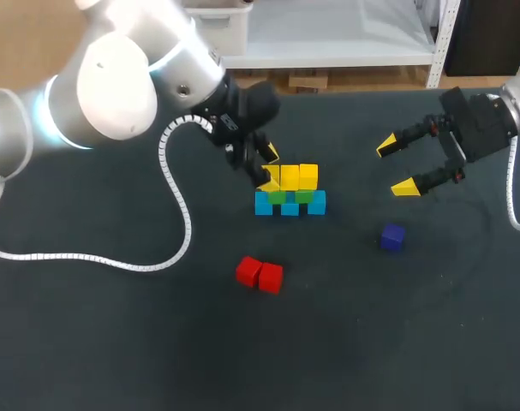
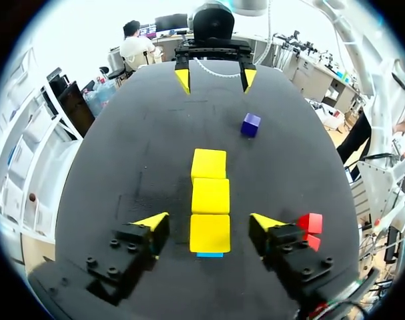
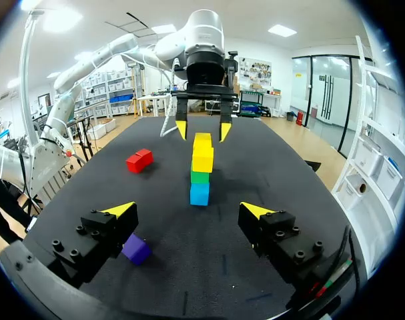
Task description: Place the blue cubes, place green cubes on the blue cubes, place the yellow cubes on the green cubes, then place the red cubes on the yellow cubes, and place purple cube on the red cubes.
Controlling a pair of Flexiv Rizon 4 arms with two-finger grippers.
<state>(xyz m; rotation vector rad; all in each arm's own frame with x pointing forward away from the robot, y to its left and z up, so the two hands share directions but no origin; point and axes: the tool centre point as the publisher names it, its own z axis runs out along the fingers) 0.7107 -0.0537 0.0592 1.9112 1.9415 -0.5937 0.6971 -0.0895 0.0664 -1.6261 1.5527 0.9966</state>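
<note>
As my L arm (image 1: pixel 114 86) hangs over the stack's left end, its jaws are wide open and hold nothing. One yellow tip sits on each side of the end cube of the top row, w/ a gap on both sides.

The stack stands mid-surface (image 1: pixel 114 342). It has three blue cubes (image 1: pixel 289 208) at the bottom, two green cubes (image 1: pixel 277 197) on them and three yellow cubes (image 1: pixel 289 177) in a line on top. From the L wrist cam I see mostly the yellow row, w/ a sliver of blue at its near end.

The two red cubes (image 1: pixel 260 274) lie on the surface touching each other, apart from the stack on the side nearer me. The purple cube (image 1: pixel 392 237) lies alone, to the right of the stack.

My R arm (image 1: pixel 517 103) is well off to the stack's right. Its jaws are also wide open and empty, facing the stack end-on. The purple cube is near them, beside one finger, not between the two.
</note>
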